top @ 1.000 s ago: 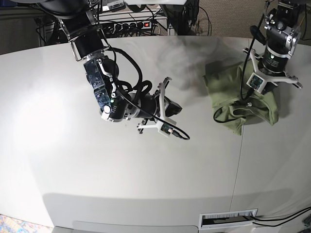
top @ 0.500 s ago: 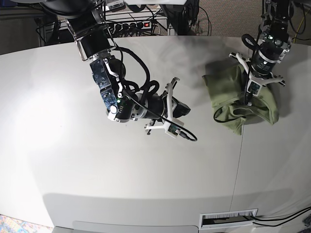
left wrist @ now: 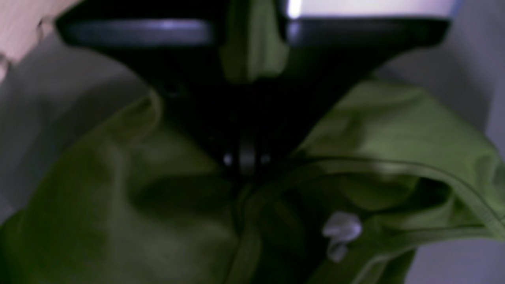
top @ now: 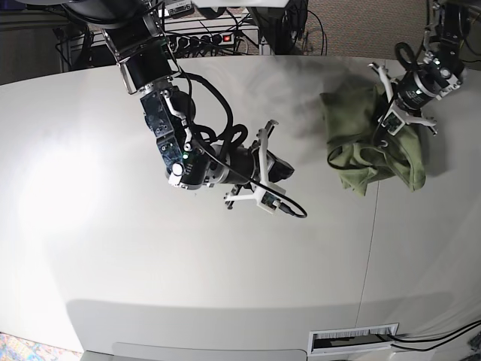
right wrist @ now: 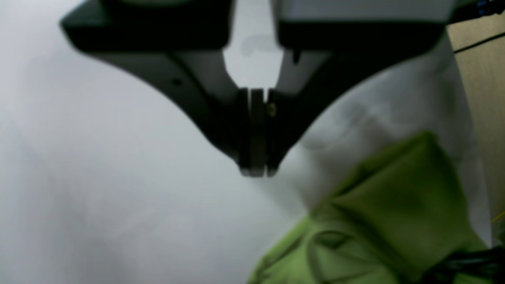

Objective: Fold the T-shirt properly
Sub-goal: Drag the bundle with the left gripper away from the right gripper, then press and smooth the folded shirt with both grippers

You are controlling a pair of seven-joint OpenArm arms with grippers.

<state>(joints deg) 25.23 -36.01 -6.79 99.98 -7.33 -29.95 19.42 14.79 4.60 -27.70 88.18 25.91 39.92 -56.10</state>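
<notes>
Spanning the room, white table (top: 225, 263) (power strip (top: 201, 39) behind); left fingers (left wrist: 246, 159) pinch T-shirt (top: 376, 143), right fingers (right wrist: 255, 165) closed empty.

The left pincer (top: 382, 129), clamped on the T-shirt (top: 376, 147), has swung to the right and tilted, dragging the cloth into a tighter, narrower heap. The right pincer (top: 288, 172) has shifted right and slightly farther along the counter (top: 225, 286), toward the shirt.

A pale table (top: 188, 286) carried one crumpled green T-shirt (top: 353, 169), bunched near its far right edge beside a seam.
</notes>
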